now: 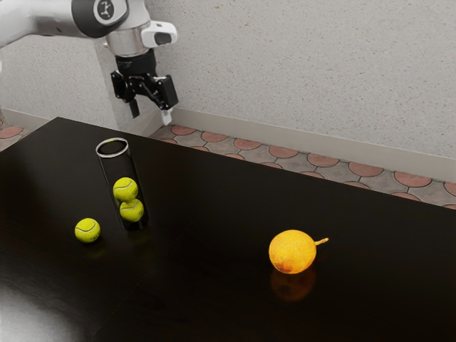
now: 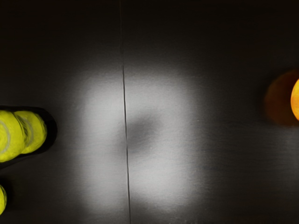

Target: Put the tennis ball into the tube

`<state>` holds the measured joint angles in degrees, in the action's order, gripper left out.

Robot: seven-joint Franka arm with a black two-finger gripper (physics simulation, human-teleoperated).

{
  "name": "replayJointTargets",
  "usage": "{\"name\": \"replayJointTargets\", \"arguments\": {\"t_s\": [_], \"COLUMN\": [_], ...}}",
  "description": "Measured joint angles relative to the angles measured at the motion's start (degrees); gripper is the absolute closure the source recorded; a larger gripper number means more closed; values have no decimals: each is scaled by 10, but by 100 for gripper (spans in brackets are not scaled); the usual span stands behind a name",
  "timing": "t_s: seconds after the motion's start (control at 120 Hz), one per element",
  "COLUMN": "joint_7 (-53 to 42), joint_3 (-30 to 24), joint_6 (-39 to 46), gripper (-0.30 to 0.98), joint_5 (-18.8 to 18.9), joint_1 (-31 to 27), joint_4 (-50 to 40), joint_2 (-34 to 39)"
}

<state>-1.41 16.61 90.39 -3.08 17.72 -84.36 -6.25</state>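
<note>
My gripper (image 1: 151, 116) hangs in the air above the table, higher than the tube's rim and toward the exterior view's right of it, open with nothing between its fingers. The clear tube (image 1: 113, 148) stands upright, with two tennis balls stacked inside near its bottom. A loose yellow-green tennis ball (image 1: 87, 230) rests on the table beside the tube, on the exterior view's left. In the wrist view the loose ball (image 2: 2, 199) is partly cut off at the edge, close to the tube's dark base (image 2: 52, 127).
An orange fruit with a short stem (image 1: 292, 251) lies on the black table (image 1: 206, 285), well apart from the tube; part of the fruit (image 2: 295, 99) is in the wrist view too. A wall (image 1: 306, 78) rises behind the table.
</note>
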Motion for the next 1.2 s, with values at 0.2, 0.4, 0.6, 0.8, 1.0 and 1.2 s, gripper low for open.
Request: {"name": "replayJointTargets", "arguments": {"t_s": [0.2, 0.4, 0.6, 0.8, 1.0, 1.2], "joint_7": [-6, -11, -19, -32, -49, -74], "joint_3": [12, 35, 49, 75, 78, 78], "joint_6": [22, 74, 130, 167, 207, 278], "gripper": [2, 2, 2, 2, 2, 2], "joint_5": [21, 30, 32, 32, 32, 8], "joint_1": [-2, -73, -82, -68, -103, -175], "joint_4": [-132, -253, -291, -343, -367, -378], "joint_2": [78, 112, 88, 67, 36, -23]}}
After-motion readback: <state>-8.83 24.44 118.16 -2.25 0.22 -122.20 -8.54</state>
